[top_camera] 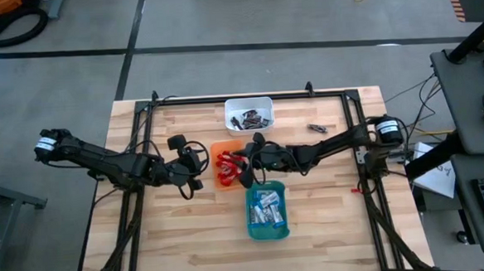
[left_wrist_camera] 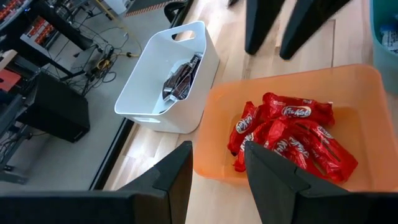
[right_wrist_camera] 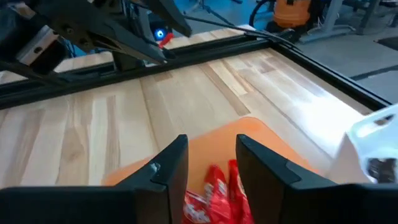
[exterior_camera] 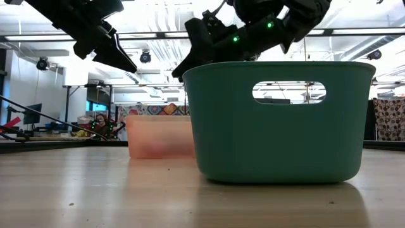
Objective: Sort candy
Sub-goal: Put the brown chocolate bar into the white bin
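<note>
Three trays stand mid-table. The orange tray (top_camera: 216,147) holds red wrapped candies (left_wrist_camera: 292,134). Dark-wrapped candies (left_wrist_camera: 180,78) lie in the white tray (top_camera: 249,104), and blue-and-white candies (top_camera: 267,209) in the teal tray (top_camera: 251,228). My left gripper (top_camera: 201,168) hangs open and empty just left of the orange tray, with its fingers (left_wrist_camera: 180,180) over that tray's left rim. My right gripper (top_camera: 245,162) hovers open and empty above the orange tray, pointing left and slightly down.
A small dark piece (top_camera: 317,128) lies on the wood right of the white tray, and a small red bit (top_camera: 354,189) sits near the right frame rail. A black metal frame (top_camera: 223,98) borders the table. Bare wood stretches left of the trays and along the near edge.
</note>
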Tool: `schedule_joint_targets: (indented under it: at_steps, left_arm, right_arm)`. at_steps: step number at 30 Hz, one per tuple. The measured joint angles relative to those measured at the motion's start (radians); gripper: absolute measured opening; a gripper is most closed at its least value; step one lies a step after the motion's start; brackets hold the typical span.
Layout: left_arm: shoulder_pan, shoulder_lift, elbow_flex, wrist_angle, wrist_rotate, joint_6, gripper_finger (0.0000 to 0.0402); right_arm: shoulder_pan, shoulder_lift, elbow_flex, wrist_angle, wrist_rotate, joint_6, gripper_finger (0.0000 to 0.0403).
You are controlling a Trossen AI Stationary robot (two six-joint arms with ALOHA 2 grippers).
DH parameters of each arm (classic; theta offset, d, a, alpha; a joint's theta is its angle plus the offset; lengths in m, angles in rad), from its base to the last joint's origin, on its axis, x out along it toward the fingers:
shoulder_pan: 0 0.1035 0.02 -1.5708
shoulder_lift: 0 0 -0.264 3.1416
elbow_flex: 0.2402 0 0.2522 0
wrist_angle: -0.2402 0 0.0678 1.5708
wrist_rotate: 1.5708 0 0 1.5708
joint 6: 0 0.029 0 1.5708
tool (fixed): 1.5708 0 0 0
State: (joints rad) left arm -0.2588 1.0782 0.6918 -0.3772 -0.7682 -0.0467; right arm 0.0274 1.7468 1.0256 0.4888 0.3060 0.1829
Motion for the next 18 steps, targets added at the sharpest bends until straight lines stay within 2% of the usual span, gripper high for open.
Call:
schedule_joint_targets:
  at_steps: [8,18]
  left_arm:
    - [0.0,0.0,0.0,-0.001,0.0,-0.009,0.0129]
    - [0.0,0.0,0.0,0.0,0.0,-0.044,0.0129]
  right_arm:
    - [-0.024,-0.137,0.0,-0.241,0.013,0.027,0.0132]
    - [-0.176,-0.319,0.0,-0.738,0.035,0.198,0.0142]
